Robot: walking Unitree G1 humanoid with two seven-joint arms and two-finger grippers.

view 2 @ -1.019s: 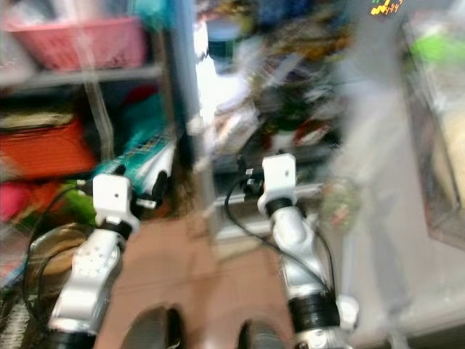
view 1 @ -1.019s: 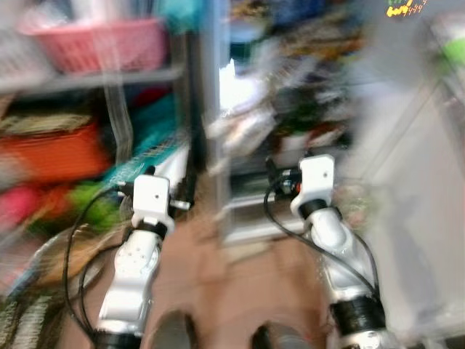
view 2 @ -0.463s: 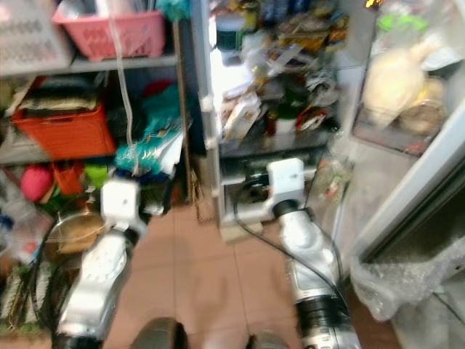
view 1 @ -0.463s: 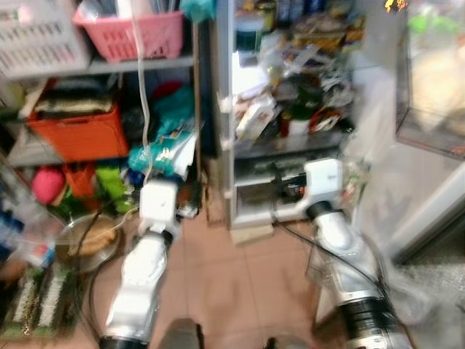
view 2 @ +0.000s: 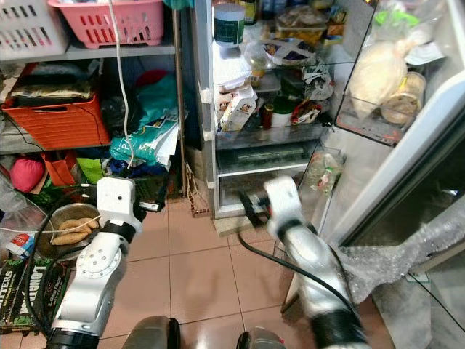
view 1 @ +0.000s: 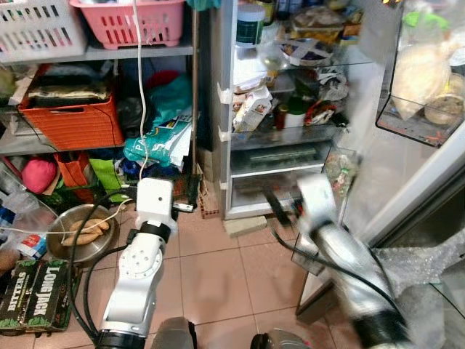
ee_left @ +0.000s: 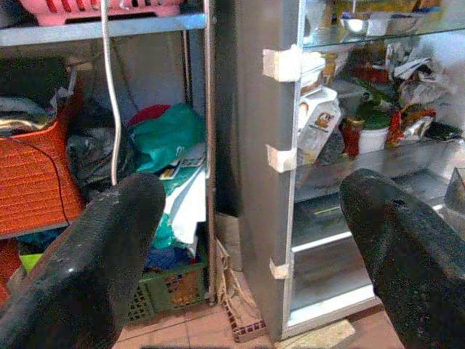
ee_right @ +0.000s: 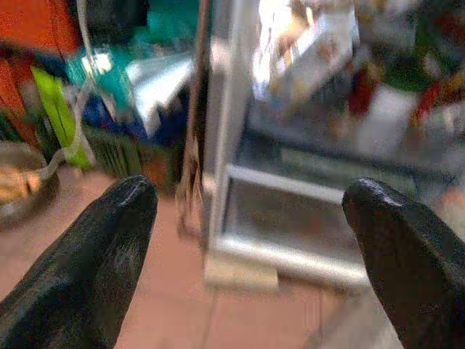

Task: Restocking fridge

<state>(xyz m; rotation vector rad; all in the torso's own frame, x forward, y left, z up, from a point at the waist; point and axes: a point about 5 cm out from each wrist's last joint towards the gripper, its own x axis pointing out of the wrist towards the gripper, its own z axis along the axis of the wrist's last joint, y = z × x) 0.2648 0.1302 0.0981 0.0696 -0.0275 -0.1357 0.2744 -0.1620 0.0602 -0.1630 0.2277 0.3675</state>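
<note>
The fridge stands open ahead of me, its glass shelves crowded with packets, jars and a white carton. A clear drawer sits at its bottom. The fridge door swings out to the right, with bagged pale food on its shelf. My left gripper is open and empty, held low and aimed at the fridge's left edge. My right gripper is also open and empty, facing the bottom drawer. Its arm is blurred.
Left of the fridge is a metal rack with a pink basket, an orange crate and bags. A white cable hangs down it. On the tiled floor lie a metal bowl and a carton. Bubble wrap lies right.
The picture has steadied and sharpened as the camera settled on the fridge. My right arm has dropped lower, towards the bottom drawer. The left arm holds about the same place.
</note>
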